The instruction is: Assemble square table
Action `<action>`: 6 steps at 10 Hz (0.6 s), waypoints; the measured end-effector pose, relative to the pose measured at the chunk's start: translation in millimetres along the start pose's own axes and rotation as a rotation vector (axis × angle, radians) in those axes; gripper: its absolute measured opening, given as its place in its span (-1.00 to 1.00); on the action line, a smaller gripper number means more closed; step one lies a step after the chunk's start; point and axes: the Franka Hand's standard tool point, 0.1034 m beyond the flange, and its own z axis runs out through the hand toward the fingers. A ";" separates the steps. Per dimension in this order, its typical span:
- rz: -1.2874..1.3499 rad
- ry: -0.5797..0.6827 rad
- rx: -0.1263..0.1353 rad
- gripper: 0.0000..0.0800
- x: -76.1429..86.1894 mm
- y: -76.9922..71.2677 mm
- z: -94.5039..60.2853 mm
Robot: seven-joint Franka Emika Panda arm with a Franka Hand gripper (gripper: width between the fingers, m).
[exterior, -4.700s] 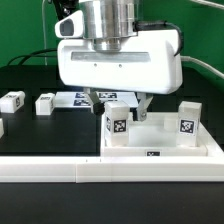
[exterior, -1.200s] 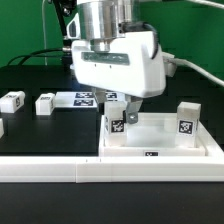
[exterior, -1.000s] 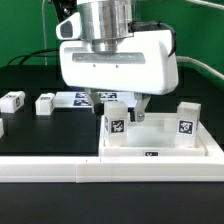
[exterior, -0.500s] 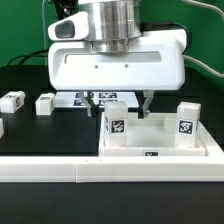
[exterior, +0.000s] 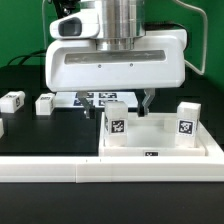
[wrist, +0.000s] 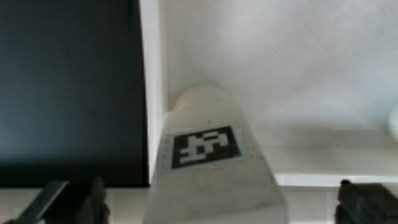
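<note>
I read jaws released, empty, spread above leg (exterior: pixel 116 129). Leg stands upright unaided in slab (exterior: pixel 160 152) corner, likely socketed. Meanwhile loose legs (exterior: pixel 45 103) wait near counter (exterior: pixel 40 135) edge, exterior view's left.

Bright, even light; wrist view perhaps blurred

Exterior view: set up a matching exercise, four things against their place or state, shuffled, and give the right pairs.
1 end effector
2 rightmost leg
3 leftmost leg
4 marker board

A loose on the black table, exterior view's far left
B flat, behind the end effector
C open over a standing leg
D upright on the square table

Pairs: 1-C, 2-D, 3-A, 4-B
</note>
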 end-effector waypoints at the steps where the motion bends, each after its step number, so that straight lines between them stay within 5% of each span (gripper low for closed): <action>1: -0.011 0.000 0.000 0.58 -0.1 1.3 0.0; 2: -0.009 0.000 0.000 0.26 -0.1 1.1 0.1; 3: -0.009 0.000 0.000 0.26 -0.1 1.2 0.1; 4: -0.009 0.000 0.000 -0.18 0.0 1.3 0.0; 6: 0.008 0.000 0.000 -0.27 -0.1 1.3 0.0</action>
